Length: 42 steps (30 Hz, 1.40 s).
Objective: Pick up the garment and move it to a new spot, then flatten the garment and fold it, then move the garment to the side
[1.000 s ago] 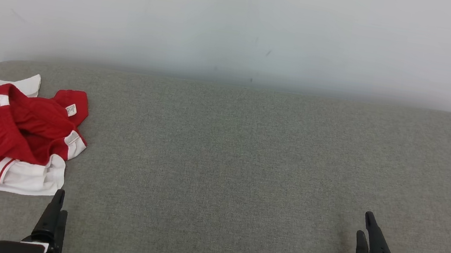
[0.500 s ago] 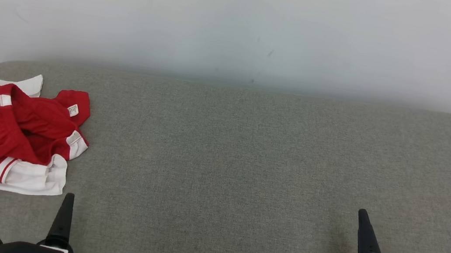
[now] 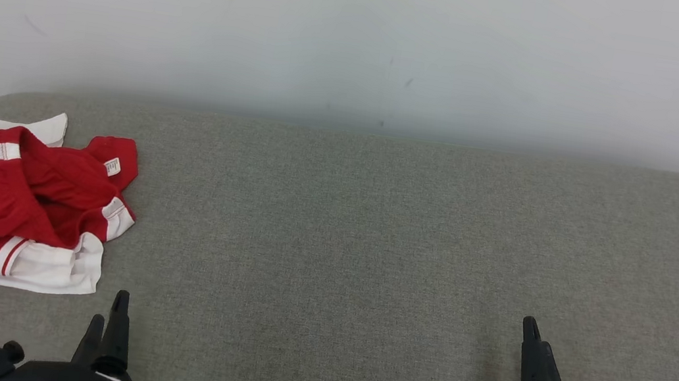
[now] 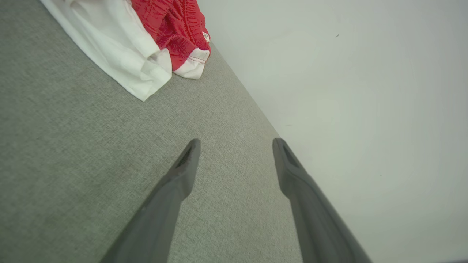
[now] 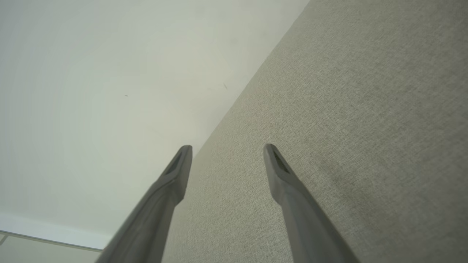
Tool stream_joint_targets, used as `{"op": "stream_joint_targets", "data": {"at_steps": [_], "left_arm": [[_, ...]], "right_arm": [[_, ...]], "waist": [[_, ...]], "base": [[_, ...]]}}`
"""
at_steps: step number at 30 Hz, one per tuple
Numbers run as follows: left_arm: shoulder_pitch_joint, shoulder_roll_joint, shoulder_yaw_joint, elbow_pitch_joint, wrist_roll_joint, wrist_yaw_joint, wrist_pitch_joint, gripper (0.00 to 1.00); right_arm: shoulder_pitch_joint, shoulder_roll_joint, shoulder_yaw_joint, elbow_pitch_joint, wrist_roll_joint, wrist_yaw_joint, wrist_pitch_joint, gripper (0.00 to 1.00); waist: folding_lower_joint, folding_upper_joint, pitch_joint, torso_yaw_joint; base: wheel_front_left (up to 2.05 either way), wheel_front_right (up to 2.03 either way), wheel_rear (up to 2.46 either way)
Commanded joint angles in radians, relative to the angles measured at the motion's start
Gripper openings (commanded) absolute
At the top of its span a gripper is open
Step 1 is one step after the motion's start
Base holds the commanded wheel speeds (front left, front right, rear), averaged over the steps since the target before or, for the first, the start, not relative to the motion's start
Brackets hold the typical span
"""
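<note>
A crumpled red garment [image 3: 0, 196] with white trim lies at the left end of the grey surface [image 3: 360, 233], its left part cut off by the frame. In the left wrist view the garment [image 4: 146, 40] sits at the top left, well ahead of the fingers. My left gripper [image 3: 108, 317] stands open at the bottom left, just right of and nearer than the garment, touching nothing. From the wrist, the left gripper [image 4: 236, 144] has a wide empty gap. At the bottom right my right gripper [image 3: 534, 341] is far from the cloth; the right gripper [image 5: 227, 149] is open and empty.
A pale wall [image 3: 361, 34] rises directly behind the grey surface, whose back corners are rounded. Bare grey fabric stretches from the garment to the right end. A strip of white baseboard and floor [image 5: 44, 233] shows at the bottom left of the right wrist view.
Both arms have turned about their wrists and drawn slightly inward. The left gripper moved right, now showing two fingertips. The garment's slight shift comes with the whole picture.
</note>
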<state>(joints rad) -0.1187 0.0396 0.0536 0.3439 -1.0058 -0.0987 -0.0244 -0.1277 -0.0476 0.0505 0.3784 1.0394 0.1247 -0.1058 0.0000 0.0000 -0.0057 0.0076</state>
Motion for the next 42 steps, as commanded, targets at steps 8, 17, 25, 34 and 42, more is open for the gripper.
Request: {"op": "stream_joint_targets", "data": {"at_steps": [8,17,25,34,42], "left_arm": [[0.006,0.008,-0.027,-0.017,0.187,0.020,-0.037,1.00],[0.018,0.014,-0.050,-0.024,0.341,0.026,-0.069,1.00],[0.017,0.025,-0.077,0.004,0.450,0.027,-0.096,1.00],[0.014,0.034,-0.093,0.003,0.532,0.034,-0.122,1.00],[0.022,0.043,-0.107,0.001,0.605,0.025,-0.147,1.00]], "right_arm": [[-0.031,-0.002,0.003,0.009,-0.170,0.006,-0.025,1.00],[-0.034,-0.002,-0.001,0.045,-0.336,0.006,-0.046,1.00],[-0.036,-0.002,-0.003,0.067,-0.453,0.007,-0.039,1.00],[-0.032,-0.003,-0.004,0.063,-0.548,0.007,-0.029,1.00],[-0.021,-0.003,-0.015,0.048,-0.650,0.007,-0.023,1.00]], "waist": [[0.0000,0.0000,-0.001,0.003],[0.0000,0.0000,-0.007,0.005],[0.0000,0.0000,-0.013,0.005],[0.0000,0.0000,-0.017,0.006],[0.0000,0.0000,-0.015,0.007]], "base": [[0.00,0.00,0.00],[0.00,0.00,0.00],[0.00,0.00,0.00],[0.00,0.00,0.00],[0.00,0.00,0.00]]}}
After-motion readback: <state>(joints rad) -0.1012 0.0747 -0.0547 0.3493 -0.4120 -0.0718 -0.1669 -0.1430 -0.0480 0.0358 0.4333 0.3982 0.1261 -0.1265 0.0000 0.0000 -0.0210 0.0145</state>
